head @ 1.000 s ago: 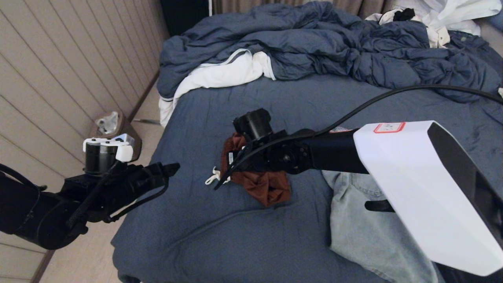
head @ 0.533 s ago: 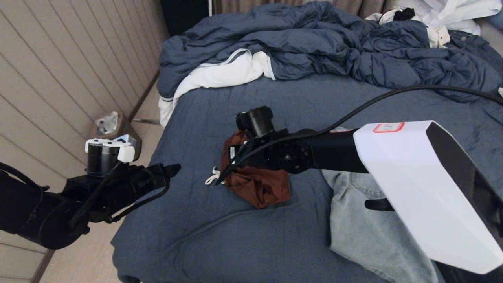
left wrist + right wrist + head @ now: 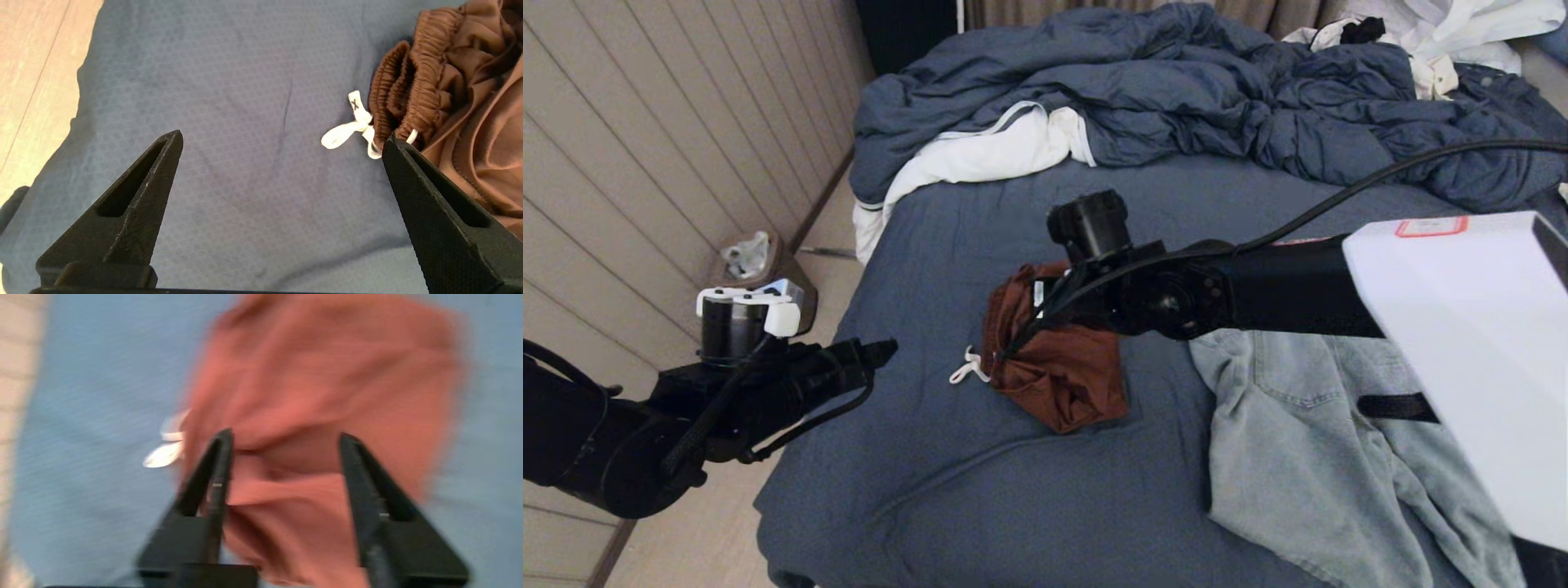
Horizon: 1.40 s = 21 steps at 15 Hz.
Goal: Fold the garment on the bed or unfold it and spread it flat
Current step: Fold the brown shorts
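A crumpled brown garment (image 3: 1058,367) with an elastic waistband and a white drawstring (image 3: 968,367) lies in a heap on the bed's slate-blue sheet (image 3: 980,490). My right gripper (image 3: 1021,339) hovers just over its near-left part, open, with nothing between the fingers. In the right wrist view the gripper (image 3: 284,435) has its jaws apart above the brown garment (image 3: 327,375). My left gripper (image 3: 882,351) hangs open at the bed's left edge. The left wrist view shows that gripper (image 3: 282,135) over bare sheet, with the garment (image 3: 470,81) and drawstring (image 3: 351,130) beside one finger.
Light-blue jeans (image 3: 1307,441) lie right of the brown garment, partly under my right arm. A rumpled blue duvet (image 3: 1176,90) with white lining fills the far side. White clothes (image 3: 1462,33) sit at the far right. A small bin (image 3: 756,261) stands on the floor by the wall.
My right gripper went from shut on the brown garment to open and let it go. The arm then rose and drew back to the right. The garment settled flatter. The left arm stayed put.
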Motion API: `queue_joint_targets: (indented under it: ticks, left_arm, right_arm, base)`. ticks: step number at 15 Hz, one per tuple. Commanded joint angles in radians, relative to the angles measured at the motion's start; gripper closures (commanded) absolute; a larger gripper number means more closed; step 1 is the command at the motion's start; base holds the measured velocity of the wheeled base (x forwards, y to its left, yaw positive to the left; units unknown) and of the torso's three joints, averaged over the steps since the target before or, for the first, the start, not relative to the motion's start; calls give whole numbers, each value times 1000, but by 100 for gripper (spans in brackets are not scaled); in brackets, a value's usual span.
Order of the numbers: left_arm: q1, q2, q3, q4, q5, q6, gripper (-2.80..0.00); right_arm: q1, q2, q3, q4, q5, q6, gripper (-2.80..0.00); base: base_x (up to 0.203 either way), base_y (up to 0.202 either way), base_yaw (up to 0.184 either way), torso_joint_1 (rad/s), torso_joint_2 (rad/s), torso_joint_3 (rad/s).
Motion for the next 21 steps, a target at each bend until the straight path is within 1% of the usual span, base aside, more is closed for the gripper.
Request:
queue_joint_targets:
  ticks: [1,4,6,9,13,14,16,21]
  left_arm:
    - [-1,4,1,-4,1,-3,-280]
    - [-2,8,1,-4,-2,-3,-280]
    - [-2,10,1,-4,-5,-3,-280]
    - [-2,10,1,-4,-5,-3,-280]
    - [-2,10,1,-4,-5,-3,-280]
    - [-1,10,-1,-4,-5,-3,-280]
    - [-2,10,-1,-4,-5,-3,-280]
    - [-17,3,14,-4,-5,-3,-280]
  right_arm:
    - [-66,-58,81,1,-22,-5,0]
    - [-100,-46,158,-3,-26,0,0]
    - [-106,-11,161,-5,-25,2,0]
    - [-102,74,122,-7,-25,4,0]
    - [-79,195,14,-7,-35,5,0]
    - [-60,219,-11,-6,-45,5,0]
    - [-7,216,-13,-5,-48,7,0]
    - [158,167,-7,-3,-48,13,0]
  base:
    - [0,0,0,0,0,0]
    - [0,0,0,0,0,0]
    - [0,0,0,0,0,0]
    - [0,0,0,0,0,0]
    - [0,0,0,0,0,0]
    - [0,0,0,0,0,0]
    - [0,0,0,0,0,0]
    - [0,0,0,0,0,0]
